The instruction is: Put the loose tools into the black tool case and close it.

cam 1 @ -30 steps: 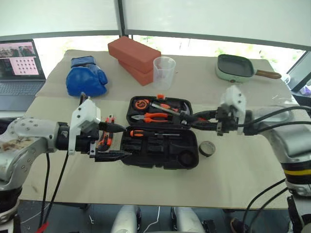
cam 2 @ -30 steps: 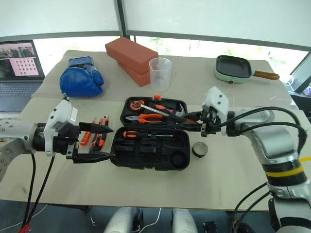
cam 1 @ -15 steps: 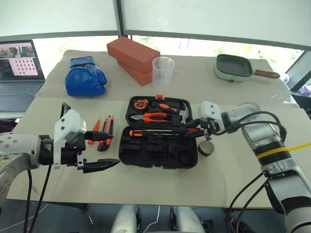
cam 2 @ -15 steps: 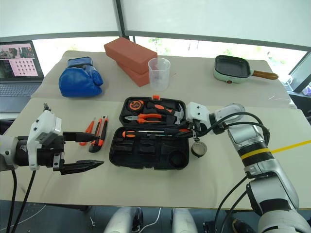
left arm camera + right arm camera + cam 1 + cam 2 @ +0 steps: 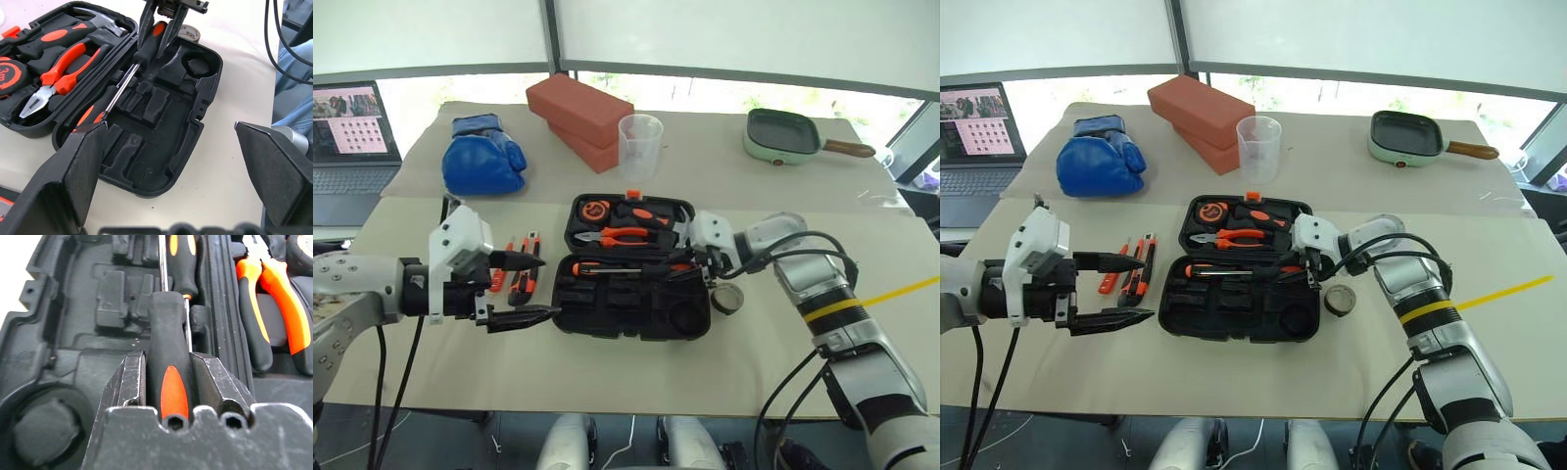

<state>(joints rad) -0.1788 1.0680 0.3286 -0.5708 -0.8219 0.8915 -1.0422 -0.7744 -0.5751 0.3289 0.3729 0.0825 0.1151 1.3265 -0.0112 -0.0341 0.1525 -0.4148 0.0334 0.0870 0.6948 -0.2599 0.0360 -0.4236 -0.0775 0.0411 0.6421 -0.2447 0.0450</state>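
One screwdriver point(image 5: 168, 347) is clamped by its orange-and-black handle in the right gripper point(image 5: 693, 264), jaws narrowed on it, its shaft laid along the slots of the black tool case point(image 5: 636, 304), beside a second screwdriver point(image 5: 607, 266) already seated there, apparently to line it up for its recess. The case lies open on the worktop point(image 5: 783, 343). The left gripper point(image 5: 524, 289), jaws wide and empty, hovers just beside the utility knife point(image 5: 521, 279), probably ready for it. The tape roll point(image 5: 727, 299) waits by the case.
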